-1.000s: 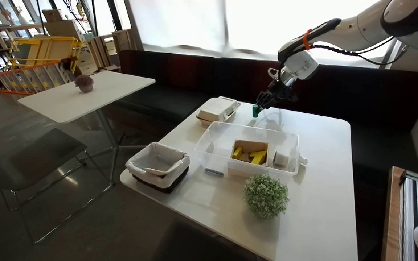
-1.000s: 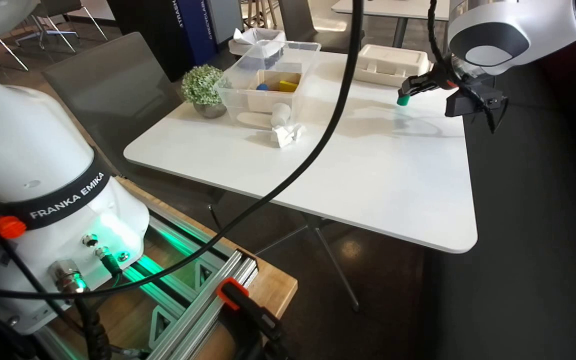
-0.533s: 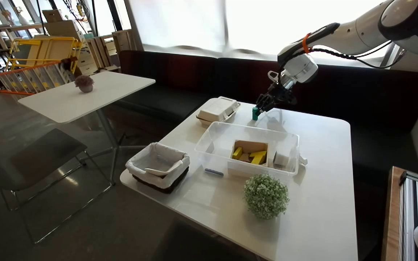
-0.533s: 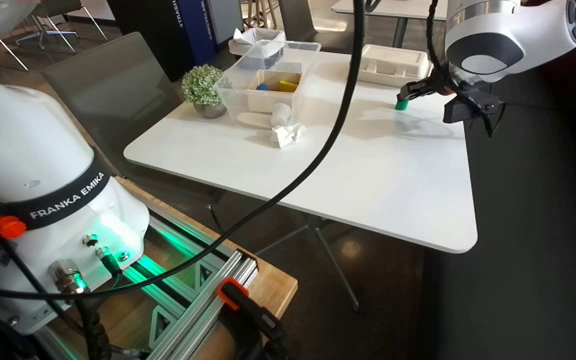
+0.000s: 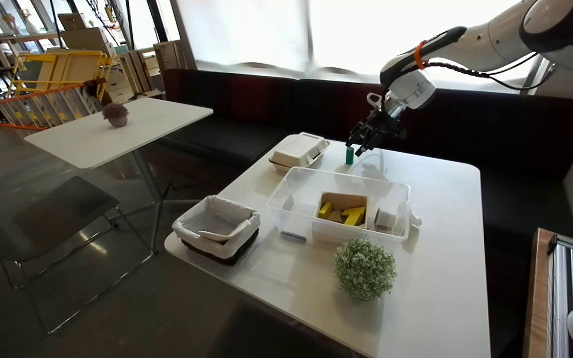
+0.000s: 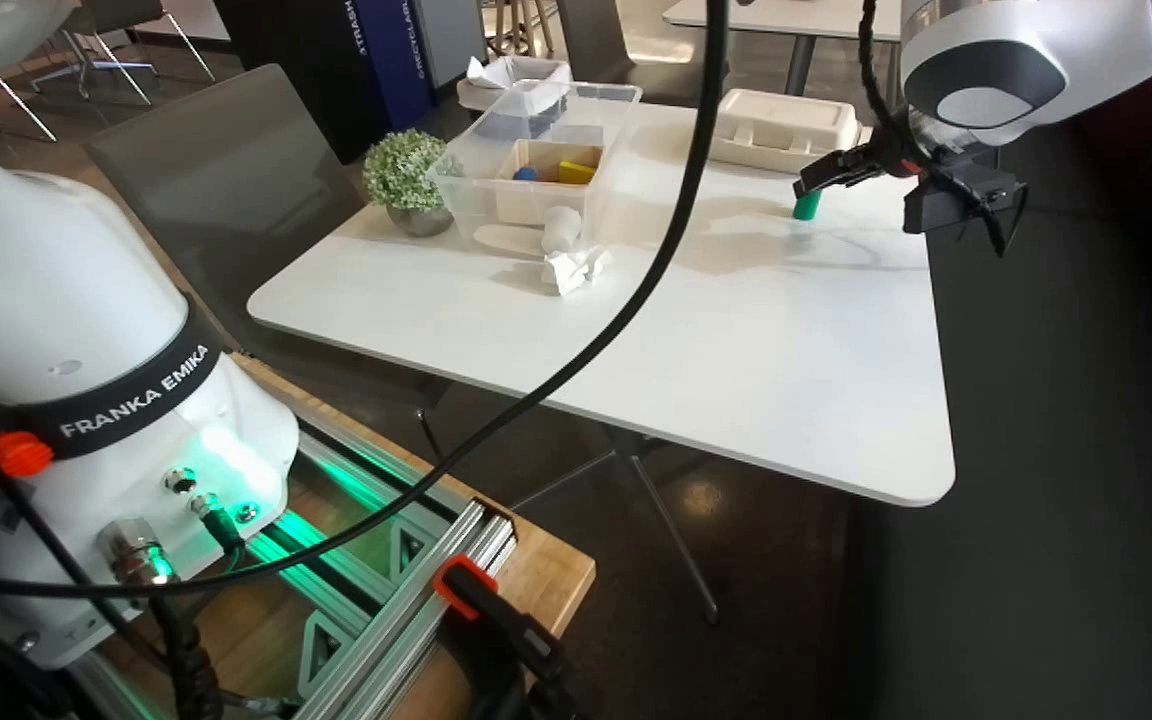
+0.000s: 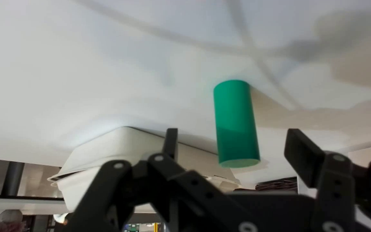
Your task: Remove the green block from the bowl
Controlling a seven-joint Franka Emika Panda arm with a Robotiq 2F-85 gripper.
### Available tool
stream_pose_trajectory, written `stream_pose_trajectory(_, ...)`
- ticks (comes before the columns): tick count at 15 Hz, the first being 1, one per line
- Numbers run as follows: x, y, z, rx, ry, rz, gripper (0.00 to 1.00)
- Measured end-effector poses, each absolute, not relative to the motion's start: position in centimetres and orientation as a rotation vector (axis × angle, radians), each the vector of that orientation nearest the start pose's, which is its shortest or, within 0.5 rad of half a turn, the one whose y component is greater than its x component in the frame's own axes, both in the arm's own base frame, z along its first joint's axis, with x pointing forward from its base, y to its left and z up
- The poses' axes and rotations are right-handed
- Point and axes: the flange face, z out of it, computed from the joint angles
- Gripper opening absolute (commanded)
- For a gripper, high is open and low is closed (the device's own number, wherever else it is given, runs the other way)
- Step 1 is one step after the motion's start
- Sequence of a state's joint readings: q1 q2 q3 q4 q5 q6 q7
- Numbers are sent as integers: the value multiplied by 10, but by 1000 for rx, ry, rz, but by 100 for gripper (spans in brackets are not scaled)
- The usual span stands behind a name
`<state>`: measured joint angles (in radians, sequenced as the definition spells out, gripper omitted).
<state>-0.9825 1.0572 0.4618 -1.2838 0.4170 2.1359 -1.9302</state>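
At twelve o'clock from the clear rectangular plastic tub (image 5: 356,184), in an exterior view: green cylindrical block (image 5: 349,156), upright on white table (image 5: 440,238). Black two-fingered gripper (image 7: 232,140) spread, empty; sideways contact could topple the block.

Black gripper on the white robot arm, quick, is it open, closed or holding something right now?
Black Robotiq gripper: open, holding nothing; in the wrist view, the upright green cylinder shows between its spread jaws, with gaps either side.

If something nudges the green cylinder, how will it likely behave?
The green cylinder stands on a narrow end, so a nudge might tip it. Its curved side would likely roll once down. Its smooth-looking surface may slip.
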Motion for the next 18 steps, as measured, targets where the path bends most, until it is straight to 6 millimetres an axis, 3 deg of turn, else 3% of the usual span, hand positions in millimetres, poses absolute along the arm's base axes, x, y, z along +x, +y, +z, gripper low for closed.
stream_pose_trajectory(4, 602, -430, 177, -2443, -1192, -819, 100)
stream_pose_trajectory(8, 603, -433, 221, -2644, -1156, -708, 100)
stream_pose_trajectory(18, 577, -396, 322, -3082, -1121, -329, 100)
